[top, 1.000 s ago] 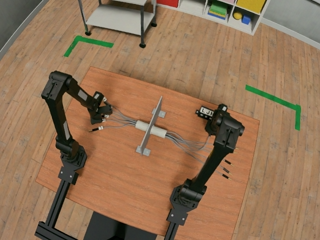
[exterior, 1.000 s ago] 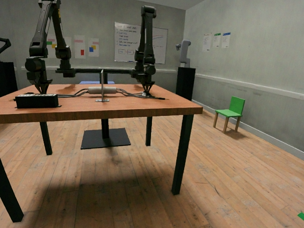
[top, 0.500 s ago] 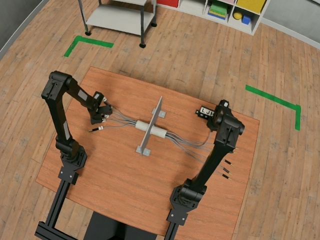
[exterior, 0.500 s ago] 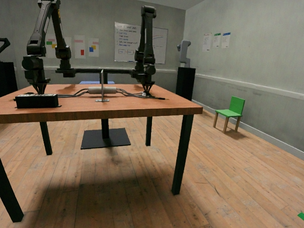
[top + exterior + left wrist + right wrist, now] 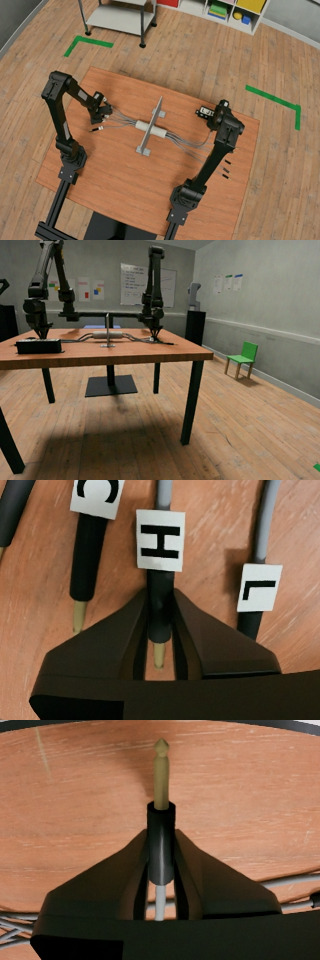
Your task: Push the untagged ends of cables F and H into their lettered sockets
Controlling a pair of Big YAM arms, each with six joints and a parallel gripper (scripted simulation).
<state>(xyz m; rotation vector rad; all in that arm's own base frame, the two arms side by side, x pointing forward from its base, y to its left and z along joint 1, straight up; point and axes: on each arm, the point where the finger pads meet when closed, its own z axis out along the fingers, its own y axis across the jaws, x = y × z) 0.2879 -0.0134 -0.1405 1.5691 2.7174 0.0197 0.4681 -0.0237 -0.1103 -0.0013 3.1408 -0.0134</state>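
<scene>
Black plastic sleeves sit clamped in both end effectors. The left end effector (image 5: 108,109) (image 5: 154,338) (image 5: 160,598) is closed on the H-tagged plug (image 5: 160,605), toward the desk (image 5: 124,165) (image 5: 165,349) edge nearest the left arm, its tag facing the wrist camera. The right end effector (image 5: 211,126) (image 5: 43,336) (image 5: 161,839) is closed on an untagged plug (image 5: 161,842), its metal tip projecting beyond the fingers. That grip appears chosen to leave the tip free for insertion; holding the tagged end probably serves to identify or steady the same cable, though continuity through the conduit (image 5: 158,131) (image 5: 96,335) cannot be confirmed.

The junction box (image 5: 204,112) (image 5: 38,346) stands near the far long edge, toward the corner on the right arm's side; that arm partly covers its lettering from above. No seated plug can be confirmed, and cable F is not identified.

Obstructions: an upright panel (image 5: 152,124) (image 5: 107,327) divides the desk around the conduit. Loose plugs (image 5: 226,170) lie toward the short edge beyond the right arm. The C-tagged plug (image 5: 89,557) and L-tagged plug (image 5: 252,600) flank the left grip closely; sideways travel could disturb them.

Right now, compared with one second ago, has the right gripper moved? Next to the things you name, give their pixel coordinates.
Yes. In the exterior view, the right gripper (image 5: 211,126) (image 5: 42,336) (image 5: 161,839) has shifted picture-left, away from the right end of the junction box (image 5: 206,111) (image 5: 38,347).
</scene>
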